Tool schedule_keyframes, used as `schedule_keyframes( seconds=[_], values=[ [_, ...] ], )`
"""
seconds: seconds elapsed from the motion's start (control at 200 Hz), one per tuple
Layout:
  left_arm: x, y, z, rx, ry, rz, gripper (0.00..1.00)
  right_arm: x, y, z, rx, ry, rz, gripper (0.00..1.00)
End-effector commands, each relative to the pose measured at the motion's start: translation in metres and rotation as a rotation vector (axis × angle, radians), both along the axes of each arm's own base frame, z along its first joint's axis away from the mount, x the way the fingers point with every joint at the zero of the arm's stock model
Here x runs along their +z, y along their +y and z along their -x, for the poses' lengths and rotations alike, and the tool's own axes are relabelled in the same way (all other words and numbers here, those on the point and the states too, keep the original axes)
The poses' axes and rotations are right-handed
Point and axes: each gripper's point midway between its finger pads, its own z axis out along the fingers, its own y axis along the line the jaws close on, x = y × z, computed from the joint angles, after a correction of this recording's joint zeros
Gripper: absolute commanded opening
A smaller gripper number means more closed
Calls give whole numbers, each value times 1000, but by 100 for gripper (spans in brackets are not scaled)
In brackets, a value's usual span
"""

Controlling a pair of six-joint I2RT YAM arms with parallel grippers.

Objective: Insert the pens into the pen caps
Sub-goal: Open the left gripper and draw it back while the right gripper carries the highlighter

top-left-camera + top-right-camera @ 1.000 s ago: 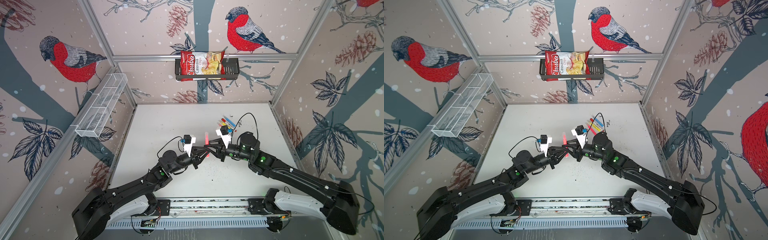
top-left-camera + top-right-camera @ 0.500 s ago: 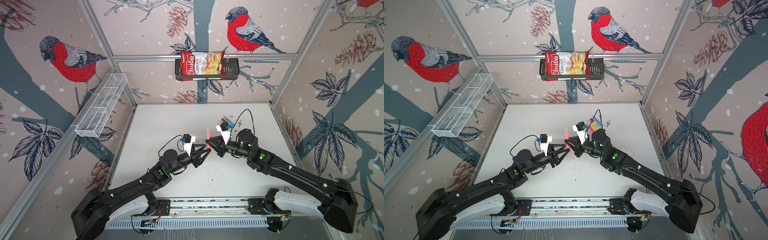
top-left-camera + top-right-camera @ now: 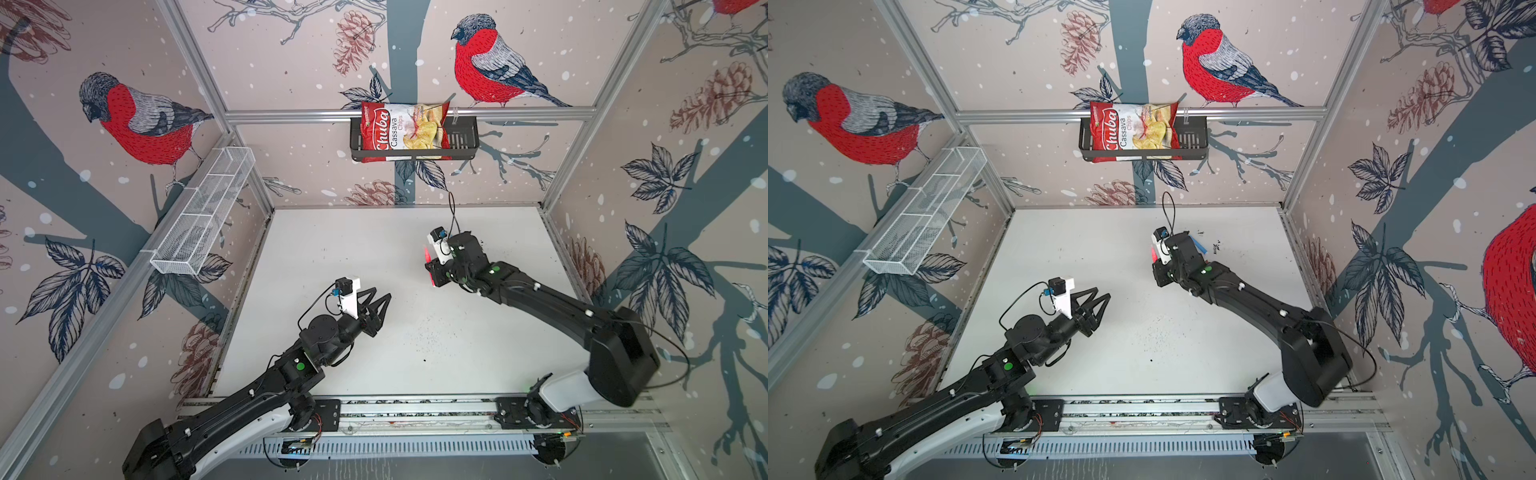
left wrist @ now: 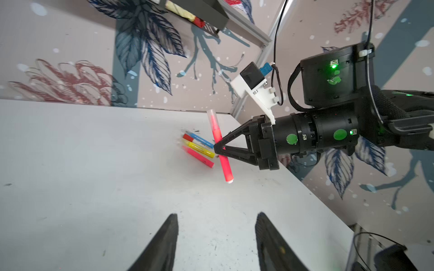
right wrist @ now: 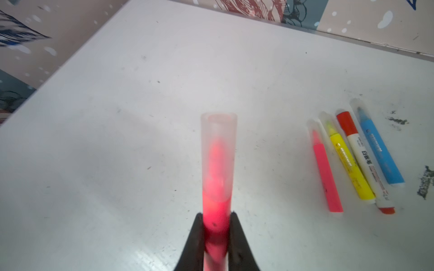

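Left tool (image 4: 216, 237) nearest: jaws apart, nothing btwn them, hovering over bare desk (image 4: 82, 176). Both top views agree: tips spread, well clear of the other arm. Prob. free because its half of the capping is finished (judgement only).

Right tool (image 5: 216, 220) next, further back: jaws pinched tight on neon pink pen (image 4: 226, 167) at mid-barrel. Pen is off the desk, steeply tilted, cap end up. Mid-barrel grip leaves both ends clear of the jaws. Translucent cap (image 5: 218, 150) sits over the tip, skirt down on the barrel. Looks fully seated, but the seam is blurred in right wrist view. Cap = frosted thin plastic tube, flat end. Barrel = smooth round neon plastic w/ white end plug.

Beyond it, far right part of desk: 4 pens lying flat, side by side, roughly parallel, touching or nearly so.
- pink pen (image 5: 327, 173)
- yellow pen (image 5: 350, 164)
- white-barrelled pen (image 5: 366, 171) w/ opaque red cap (image 5: 347, 123) and printed text
- blue pen (image 5: 381, 154)

Pink, yellow and blue wear frosted caps. All 4 look capped, so the row reads as the done pile and the held pen likely joins it. Round barrels may roll on the smooth, scuffed white desk.

Far wall: black wire basket (image 3: 461, 141) w/ crinkly chips bag (image 3: 399, 133).
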Motion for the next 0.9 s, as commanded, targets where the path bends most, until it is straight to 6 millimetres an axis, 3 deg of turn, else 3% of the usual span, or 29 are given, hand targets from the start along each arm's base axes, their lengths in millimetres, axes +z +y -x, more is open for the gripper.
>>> schedule_keyframes(
  seconds=[0.0,0.19,0.325,0.47,0.635,0.896],
  values=[
    [-17,34,-13,194,25,-95,54,-34,-11,-10,8,62,185,8],
    [-16,79,-15,400,22,-117,56,-97,-11,-44,-36,133,462,6],
    [-16,110,-13,537,6,-130,57,-123,-2,-62,-23,137,525,6],
    [-20,139,-10,680,12,-183,57,-147,-10,-85,-45,164,615,5],
    [-26,151,-8,738,26,-216,57,-159,-19,-101,-46,187,624,5],
    [-32,151,-8,739,34,-198,57,-171,-39,-114,-59,191,682,6]
  ],
)
